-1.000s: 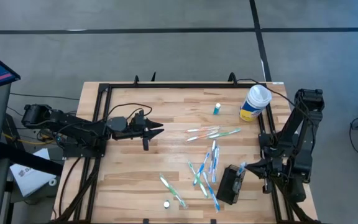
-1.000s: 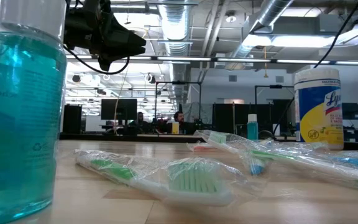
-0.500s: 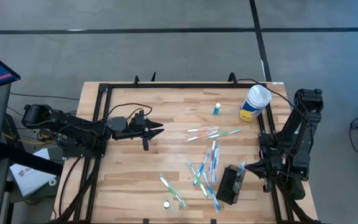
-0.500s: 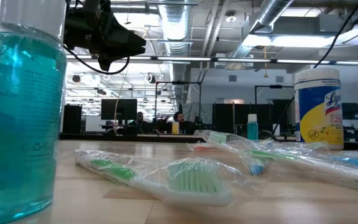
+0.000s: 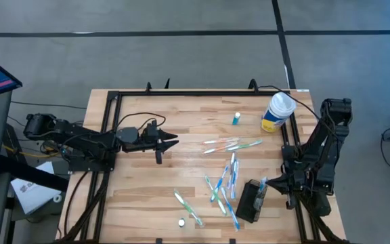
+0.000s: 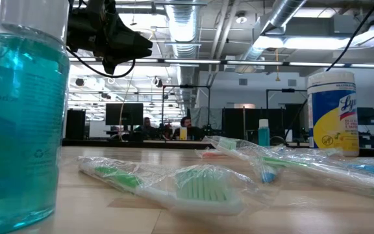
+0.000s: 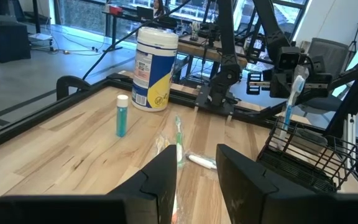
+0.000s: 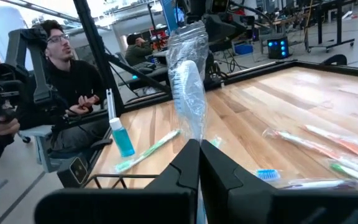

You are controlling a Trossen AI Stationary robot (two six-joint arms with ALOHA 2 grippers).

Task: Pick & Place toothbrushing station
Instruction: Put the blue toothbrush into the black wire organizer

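Wooden planks make up the bench (image 5: 147, 203), ringed by a black frame. Near its far right corner stands a yellow-and-white wipes canister (image 5: 277, 112), with a small teal bottle (image 5: 236, 119) just beside it. Close to the near right edge lies the toothbrushing station (image 5: 250, 201), a black mesh box. Above it the right hand (image 5: 265, 180) is pressed together, pinching a plastic-wrapped toothbrush (image 8: 187, 93) whose head points up. Over the bench's left half, the left hand (image 5: 171, 141) hangs spread and empty. More wrapped toothbrushes (image 5: 223, 179) lie scattered between them.
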